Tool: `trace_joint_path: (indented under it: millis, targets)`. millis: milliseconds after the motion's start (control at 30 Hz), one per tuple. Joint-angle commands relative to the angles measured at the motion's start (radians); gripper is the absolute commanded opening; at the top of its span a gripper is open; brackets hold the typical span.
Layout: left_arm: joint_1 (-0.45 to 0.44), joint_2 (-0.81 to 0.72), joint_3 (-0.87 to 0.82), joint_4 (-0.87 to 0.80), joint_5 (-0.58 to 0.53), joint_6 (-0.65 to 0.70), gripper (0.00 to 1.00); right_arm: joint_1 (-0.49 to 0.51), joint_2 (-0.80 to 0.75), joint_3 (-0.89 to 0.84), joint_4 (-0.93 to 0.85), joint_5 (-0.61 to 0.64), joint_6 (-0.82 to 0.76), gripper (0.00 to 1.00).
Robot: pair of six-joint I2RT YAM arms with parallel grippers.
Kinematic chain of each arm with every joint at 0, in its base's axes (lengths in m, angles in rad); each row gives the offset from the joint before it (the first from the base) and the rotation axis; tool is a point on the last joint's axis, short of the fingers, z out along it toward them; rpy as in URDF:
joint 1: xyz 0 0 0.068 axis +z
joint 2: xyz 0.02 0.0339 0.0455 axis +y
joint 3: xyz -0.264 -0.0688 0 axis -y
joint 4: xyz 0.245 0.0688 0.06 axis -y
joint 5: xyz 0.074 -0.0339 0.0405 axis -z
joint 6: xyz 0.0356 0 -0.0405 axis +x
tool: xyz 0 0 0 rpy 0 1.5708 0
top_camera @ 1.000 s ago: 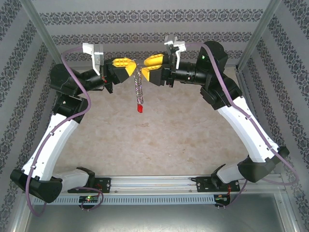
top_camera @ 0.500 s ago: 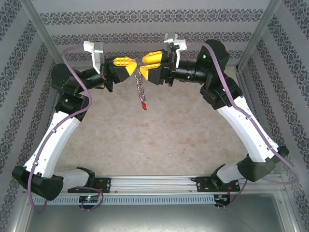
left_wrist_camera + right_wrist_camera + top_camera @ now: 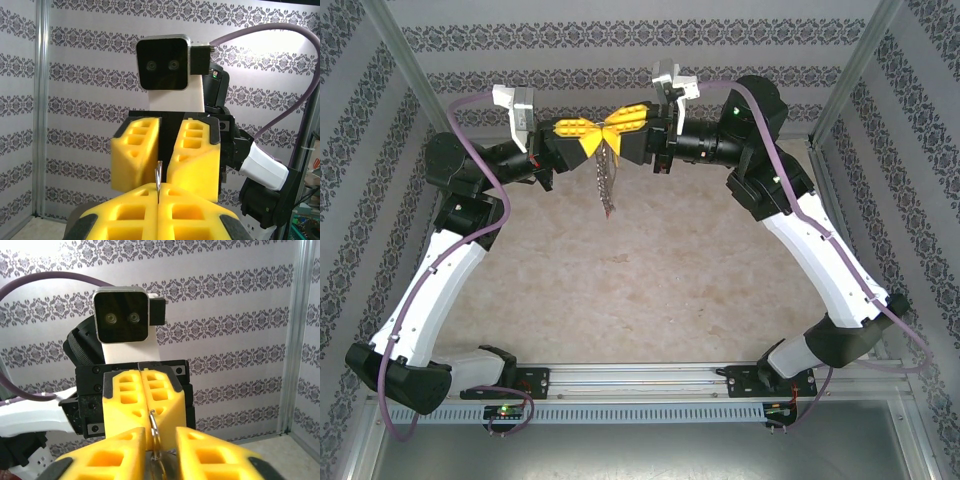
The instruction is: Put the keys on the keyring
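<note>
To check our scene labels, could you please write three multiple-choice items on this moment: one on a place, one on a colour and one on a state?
1. Where is the silvery metal chain?
A. Hanging below where the left hand and the right hand meet, above the beige table.
B. Lying flat on that table.
C. Draped over the right arm.

2. What colour are both hands' blocky fingers?
A. Blue.
B. Yellow.
C. Green.

3. What state is the left hand in?
A. Wide open and empty.
B. Open around the chain's lower end.
C. Shut on the thin grey metal keyring.

Answers: A, the top view shows the chain dangling from the meeting point; B, both wrist views show yellow fingers; C, the left wrist view shows its fingers pressed together on the metal edge.
</note>
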Motion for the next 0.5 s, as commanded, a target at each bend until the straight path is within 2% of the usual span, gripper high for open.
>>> trace_joint_path:
  millis: [0,100,133,233,400,467]
  targets:
    - [0.010,-0.009,0.002,0.074,0.016,-0.011,0.00,0.012,0.001,0.023,-0.003,-0.008,-0.021,0.13]
    - [0.013,-0.008,0.006,0.064,0.013,-0.007,0.00,0.013,-0.002,0.025,-0.018,-0.007,-0.034,0.01]
    - [0.011,-0.007,0.010,0.057,0.014,-0.003,0.00,0.013,-0.002,0.026,-0.023,-0.007,-0.040,0.00]
    - [0.013,-0.009,0.019,0.013,0.017,0.022,0.00,0.012,-0.005,0.027,-0.041,-0.002,-0.056,0.00]
    - [0.013,-0.030,0.049,-0.181,0.024,0.148,0.00,0.012,-0.012,0.034,-0.080,0.008,-0.090,0.00]
    - [0.012,-0.045,0.065,-0.294,0.015,0.229,0.06,0.009,-0.018,0.030,-0.100,0.023,-0.116,0.00]
